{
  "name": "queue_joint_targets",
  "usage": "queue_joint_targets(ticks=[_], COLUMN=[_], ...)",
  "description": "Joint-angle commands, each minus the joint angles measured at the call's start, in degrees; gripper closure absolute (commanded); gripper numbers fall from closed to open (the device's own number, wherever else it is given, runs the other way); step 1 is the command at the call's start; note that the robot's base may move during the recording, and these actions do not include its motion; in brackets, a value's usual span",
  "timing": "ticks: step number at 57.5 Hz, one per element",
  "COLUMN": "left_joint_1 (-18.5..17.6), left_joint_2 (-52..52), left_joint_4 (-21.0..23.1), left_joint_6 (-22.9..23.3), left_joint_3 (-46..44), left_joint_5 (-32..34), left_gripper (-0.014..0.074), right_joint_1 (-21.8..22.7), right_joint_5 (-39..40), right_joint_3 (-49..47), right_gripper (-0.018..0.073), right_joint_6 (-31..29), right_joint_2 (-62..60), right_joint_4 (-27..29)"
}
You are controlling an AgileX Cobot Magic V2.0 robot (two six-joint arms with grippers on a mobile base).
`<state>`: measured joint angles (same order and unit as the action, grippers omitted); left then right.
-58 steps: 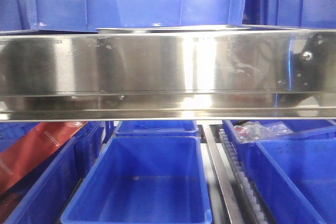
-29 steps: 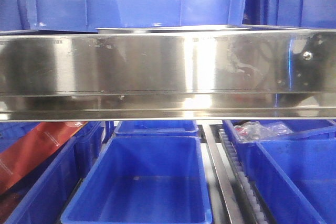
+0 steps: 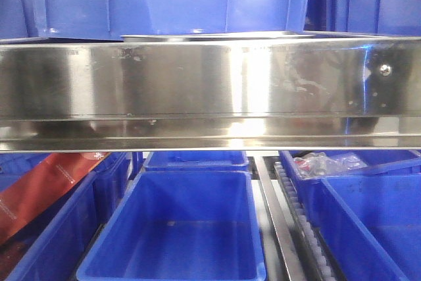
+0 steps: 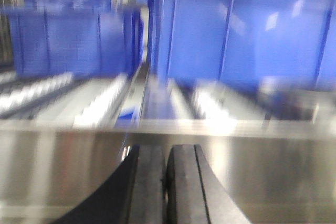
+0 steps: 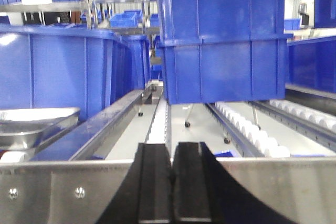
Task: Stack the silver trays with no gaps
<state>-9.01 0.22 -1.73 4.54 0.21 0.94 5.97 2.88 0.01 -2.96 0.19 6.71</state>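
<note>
One silver tray (image 5: pixel 31 121) shows at the left edge of the right wrist view, on the roller lane beside a blue bin, well left of my right gripper (image 5: pixel 171 145). That gripper is shut with nothing between its black fingers, just behind the steel band (image 5: pixel 63 187). A thin silver tray rim (image 3: pixel 210 35) peeks over the band's top in the front view. My left gripper (image 4: pixel 167 148) is shut and empty too, also close to the steel band (image 4: pixel 262 171); its view is blurred. Neither gripper appears in the front view.
Stacked blue bins (image 5: pixel 226 40) stand on the roller lanes ahead of the right gripper. Below the long steel band (image 3: pixel 210 90), an empty blue bin (image 3: pixel 184 228) sits in the middle, a red package (image 3: pixel 39 189) at the left and a clear bag (image 3: pixel 322 162) at the right.
</note>
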Motion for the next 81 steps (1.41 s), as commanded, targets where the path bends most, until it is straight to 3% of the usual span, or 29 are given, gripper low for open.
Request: queue_joint_targets(ticks=[1,5,9,15,20,28,41,50,58,65,74,81], left_joint_1=[0.0,0.0,0.0,0.0,0.0,0.0,0.0,0.0,0.0,0.0,0.0,-0.9], left_joint_2=[-0.2,-0.2,-0.2,-0.2,-0.2,2.6,13.7,25.4,34.0,42.4,52.4,57.8], left_joint_4=[8.3,15.5,16.6,12.1,6.8,-0.6,0.2,0.0,1.0,3.9,9.0,13.6], left_joint_6=[0.4,0.4,0.4,0.0,0.0,0.0,-0.3,-1.4,-1.4,-1.6,-4.1,-5.6], left_joint_3=[-0.9,-4.2,-9.2,-18.5,-27.0,-35.9,-45.9,-52.1,-55.7,-60.6,-66.1,-69.0], left_joint_5=[5.6,6.1,2.6,-10.4,-22.7,-31.8,-38.7,-50.4,-49.9,-51.5,-56.9,-56.7], left_gripper=[0.0603,0.0603,0.0603,0.0603,0.0603,0.0604,0.0611,0.0613,0.0613,0.0613,0.0613,0.0613], right_joint_1=[0.0,0.0,0.0,0.0,0.0,0.0,0.0,0.0,-2.2,-2.5,-3.5,-6.6], right_joint_5=[2.1,2.1,2.1,-3.6,-15.3,-33.1,-50.1,-57.6,-60.5,-69.0,-72.8,-72.8], right_joint_3=[0.0,-0.2,-3.0,-10.5,-19.6,-32.2,-45.9,-54.4,-58.9,-62.8,-70.1,-75.9], right_gripper=[0.0638,0.0638,0.0638,0.0638,0.0638,0.0638,0.0638,0.0638,0.0638,0.0638,0.0638,0.0638], right_joint_6=[-0.1,1.1,4.3,5.6,5.6,5.4,4.9,0.1,-0.7,-0.7,-0.7,-0.7], right_joint_2=[-0.2,-0.2,-0.2,-0.2,-0.2,-0.2,9.1,19.1,27.0,37.8,49.2,55.6], right_joint_4=[-0.5,-0.5,-0.5,-0.5,-0.5,-0.5,-0.5,3.0,6.0,8.5,18.6,17.7])
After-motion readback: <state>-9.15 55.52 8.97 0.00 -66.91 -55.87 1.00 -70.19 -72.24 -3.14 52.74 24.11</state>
